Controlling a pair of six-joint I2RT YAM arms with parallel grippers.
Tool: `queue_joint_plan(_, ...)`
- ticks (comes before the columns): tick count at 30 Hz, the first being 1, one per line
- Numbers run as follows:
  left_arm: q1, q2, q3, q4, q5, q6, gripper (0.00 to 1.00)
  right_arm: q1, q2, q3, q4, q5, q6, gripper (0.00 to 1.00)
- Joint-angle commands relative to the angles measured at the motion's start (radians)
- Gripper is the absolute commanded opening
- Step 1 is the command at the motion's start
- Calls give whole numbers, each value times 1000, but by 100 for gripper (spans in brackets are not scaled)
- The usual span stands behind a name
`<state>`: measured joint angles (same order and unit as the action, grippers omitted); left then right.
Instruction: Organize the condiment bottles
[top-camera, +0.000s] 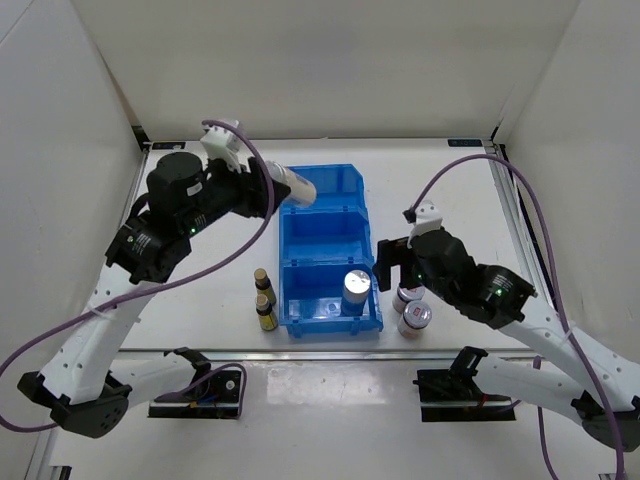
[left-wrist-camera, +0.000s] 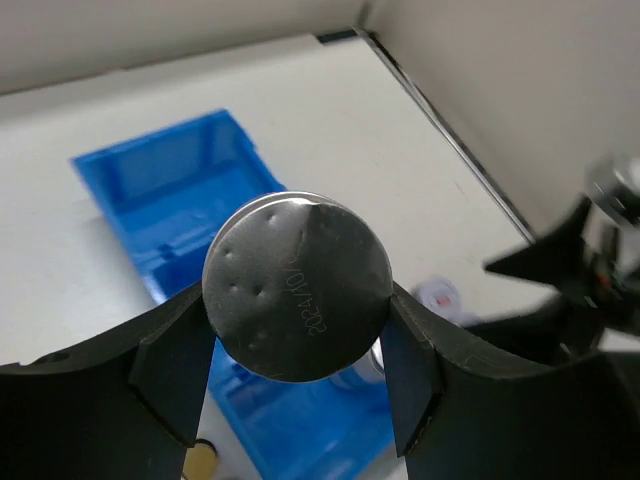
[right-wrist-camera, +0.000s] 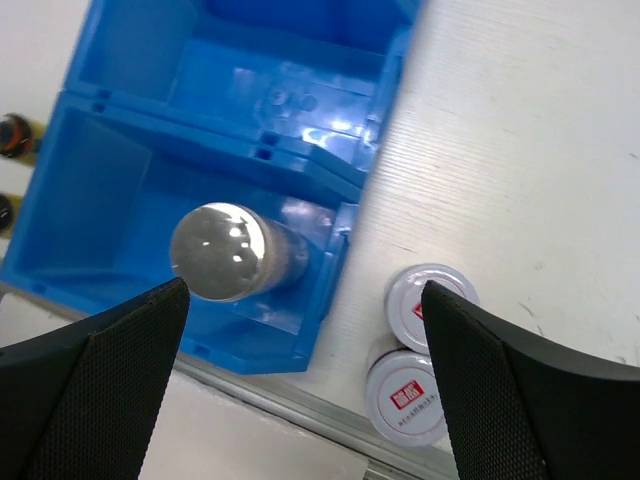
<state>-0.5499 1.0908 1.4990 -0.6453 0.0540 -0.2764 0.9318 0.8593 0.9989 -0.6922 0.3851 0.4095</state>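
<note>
Near the blue bin (top-camera: 330, 171), left claw (left-wrist-camera: 300, 335) pinching a silver-topped cylinder (left-wrist-camera: 297, 285), right claw (right-wrist-camera: 303, 290) spread wide

Bin (right-wrist-camera: 300, 150): glossy blue plastic, reflective. Cylinder bottle (left-wrist-camera: 297, 287) end: dull silver metal, dimpled. Tabletop (right-wrist-camera: 520, 150): matt white, faintly grained. Right hand (right-wrist-camera: 305, 288) fingers (right-wrist-camera: 100, 390): matt black, stippled.

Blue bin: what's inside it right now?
In the bin, one silver-topped bottle stands in the near compartment. The middle compartment looks empty. The far one shows nothing either, but the second bottle, held by the left gripper, covers its left corner.
</note>
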Motion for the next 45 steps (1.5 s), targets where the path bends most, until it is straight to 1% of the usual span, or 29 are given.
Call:
queue_joint_plan(1, -59, -29, -15, 12, 197, 14, 11, 4, -28, 46, -75, 158, 95, 100)
queue_joint_plan(2, -74, -29, -55, 12, 207, 5, 11, 4, -42, 46, -84, 190, 95, 100)
queue_joint_plan(4, -119, -40, -104, -1, 207, -4, 11, 4, -71, 46, -93, 199, 106, 100)
queue_joint_plan(5, -133, -49, -153, -1, 207, -18, 11, 4, -80, 34, -93, 199, 106, 100)
queue_joint_plan(8, -192, -49, -219, -10, 175, -27, 11, 4, -103, 33, -93, 225, 130, 100)
queue_joint_plan(10, -238, -49, -244, -10, 127, -38, 11, 4, -103, 33, -104, 236, 141, 100)
queue_joint_plan(14, -283, -8, -272, -10, 67, -38, 11, 4, -103, 43, -104, 236, 141, 100)
queue_joint_plan(17, -304, 30, -296, -10, 26, -29, 11, 4, -91, 43, -113, 236, 141, 100)
queue_joint_plan(20, -314, 55, -315, -1, 17, -29, 11, 4, -59, 52, -151, 247, 150, 100)
queue_joint_plan(25, -332, 93, -344, -1, -65, -20, 11, 4, 26, 87, -260, 290, 216, 100)
queue_joint_plan(29, -332, 116, -364, -1, -85, -20, 11, 4, 57, 78, -260, 290, 236, 100)
queue_joint_plan(32, -332, 150, -375, -1, -85, -20, 11, -31, 104, 78, -260, 247, 249, 100)
queue_joint_plan(34, -332, 165, -375, -1, -73, -20, 15, -92, 157, 78, -248, 184, 217, 100)
queue_joint_plan(36, -332, 176, -375, -1, -57, -20, 22, -166, 185, 55, -224, 65, 189, 100)
queue_joint_plan(38, -332, 187, -375, -1, -46, -20, 26, -227, 205, 18, -178, -10, 163, 100)
queue_joint_plan(39, -343, 187, -375, -1, -46, -20, 33, -241, 205, 6, -165, -59, 149, 100)
queue_joint_plan(40, -343, 187, -375, -1, -46, -20, 38, -255, 205, -5, -156, -74, 149, 100)
queue_joint_plan(42, -343, 187, -375, -1, -46, -20, 53, -284, 216, -28, -138, -97, 140, 100)
queue_joint_plan(44, -343, 178, -375, -1, -46, -20, 64, -297, 228, -37, -138, -112, 140, 100)
queue_joint_plan(45, -343, 178, -375, -1, -46, -20, 75, -306, 240, -37, -127, -129, 131, 100)
